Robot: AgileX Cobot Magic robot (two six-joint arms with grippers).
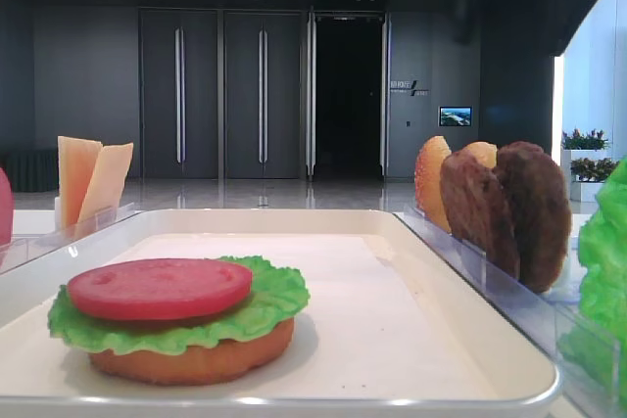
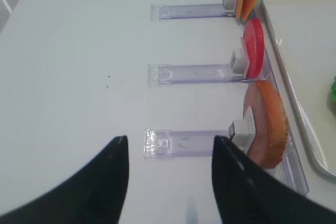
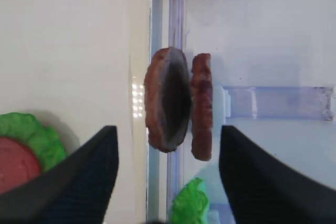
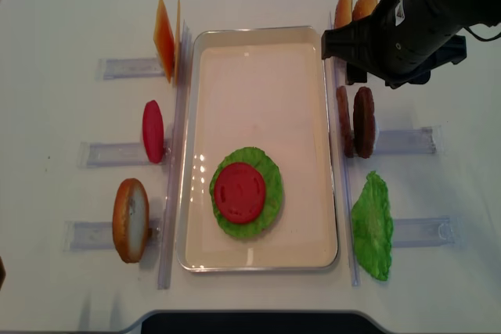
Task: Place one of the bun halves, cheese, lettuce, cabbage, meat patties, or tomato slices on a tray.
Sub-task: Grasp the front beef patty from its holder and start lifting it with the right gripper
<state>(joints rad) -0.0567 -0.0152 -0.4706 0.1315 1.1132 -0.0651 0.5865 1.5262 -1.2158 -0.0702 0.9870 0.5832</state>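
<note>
Right gripper (image 3: 168, 145) jaws apart, two upright dark brown grainy meat patties (image 3: 179, 104) between, untouched; overhead hides jaws.

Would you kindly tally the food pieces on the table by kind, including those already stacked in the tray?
Bun halves: 4
Meat patties: 2
Tomato slices: 2
Lettuce leaves: 2
Cheese slices: 2
Total: 12
</note>
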